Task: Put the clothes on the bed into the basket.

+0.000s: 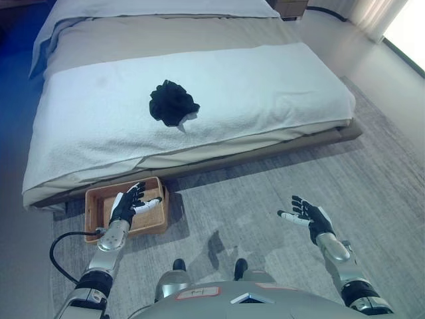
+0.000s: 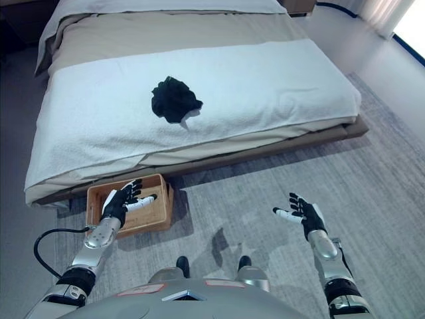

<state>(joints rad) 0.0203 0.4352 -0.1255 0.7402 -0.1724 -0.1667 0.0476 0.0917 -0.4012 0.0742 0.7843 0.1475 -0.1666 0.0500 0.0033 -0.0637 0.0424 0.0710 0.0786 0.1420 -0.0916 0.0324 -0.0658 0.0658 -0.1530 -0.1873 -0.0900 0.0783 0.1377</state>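
**One dark garment on the bed, basket waiting on the floor**

Taking the basket [image 1: 98, 203] as the marker: it sits on the grey carpet [image 1: 265, 193], tucked just beside the bed's near edge toward the left end, a low tan woven tray with an open top. From where I stand its inside looks bare, though the left hand [image 1: 127, 206] hangs over part of it and hides some of the bottom. That hand has its fingers spread and relaxed, pinching nothing; I judge it is held there simply because the arm is raised and waiting, not because it is placing anything.

Up and to the right of the basket, well apart from it, a crumpled black piece of clothing [image 1: 172, 104] lies on the white cover [image 1: 279, 86] near the middle of the bed [image 1: 199, 36]. It is bunched into a heap rather than laid flat, so it should be easy to gather in one grab. It is the only clothing I can see on the bed, and neither hand touches it.

Farther right of the basket, over the carpet, the right hand [image 1: 309, 216] floats with fingers splayed and empty, palm turned inward. Both hands stay short of the bed, so the pick-up has not begun; the robot will need to lean or step closer.
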